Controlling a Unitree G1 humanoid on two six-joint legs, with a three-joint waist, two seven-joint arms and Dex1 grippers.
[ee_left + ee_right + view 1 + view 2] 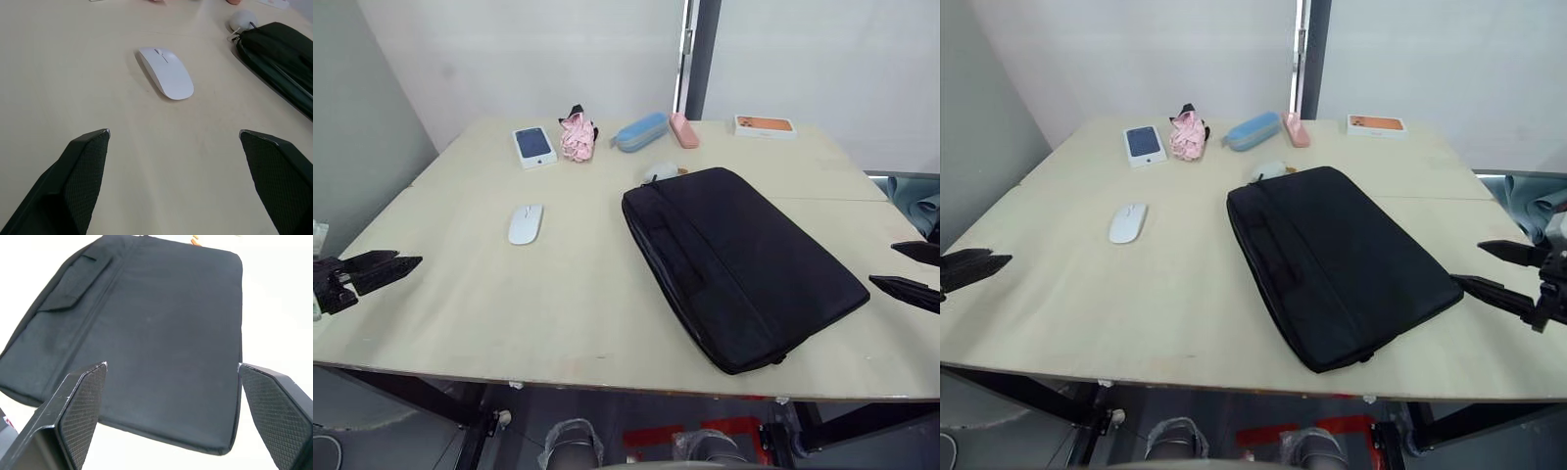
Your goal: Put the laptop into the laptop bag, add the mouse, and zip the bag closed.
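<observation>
**Both grippers spread wide, bag flat on the table, mouse off to the side**

The laptop bag lay flat on the pale wooden table, turned at an angle, one corner near the front edge on the robot's right. It looked shut, though I could not make out the zipper clearly, and I could not tell what was inside it. The mouse sat alone on bare tabletop to the left of the bag, well apart from it.

The left gripper hung at the table's left edge, its fingers spread wide and holding nothing; its wrist view had the mouse lying ahead between the two fingers. The right gripper hovered just beside the bag's right-hand corner, fingers likewise wide apart and empty, pointed over the black fabric.

Along the far side stood a white box with a blue top, a pink bundle, a blue case, a small pink case and an orange-topped box. A rounded white object rested against the bag's far corner.
</observation>
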